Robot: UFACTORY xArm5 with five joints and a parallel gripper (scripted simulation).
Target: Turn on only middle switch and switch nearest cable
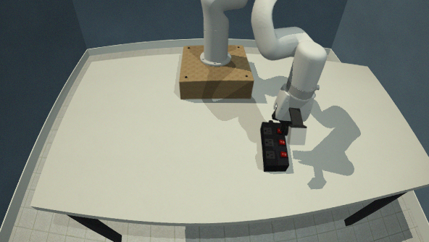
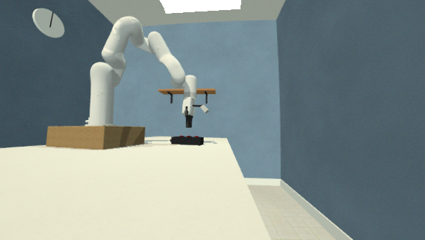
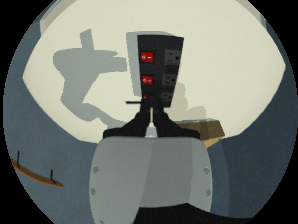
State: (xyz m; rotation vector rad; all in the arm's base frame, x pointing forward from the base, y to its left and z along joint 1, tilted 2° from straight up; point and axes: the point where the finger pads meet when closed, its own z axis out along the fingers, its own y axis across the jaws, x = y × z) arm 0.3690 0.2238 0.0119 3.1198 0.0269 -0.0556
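A black power strip [image 1: 275, 164] [image 2: 187, 141] [image 3: 160, 43] lies flat on the white table [image 1: 145, 145], right way up, with three red rocker switches in a row along its right side. The switches show in the top view as the far switch [image 1: 279, 130], the middle switch [image 1: 282, 143] and the near switch [image 1: 283, 154]. My gripper [image 1: 283, 126] [image 2: 189, 124] [image 3: 151, 97] is shut and empty. It points down and hangs a short way above the strip's far end, over the far switch. In the wrist view the closed fingers hide that switch.
The arm's brown wooden base block [image 1: 216, 72] [image 2: 95, 136] stands at the back middle of the table. A skirting board [image 1: 54, 98] runs along the walls beyond the table's left and back edges. A wall shelf [image 2: 169, 91] hangs behind the arm.
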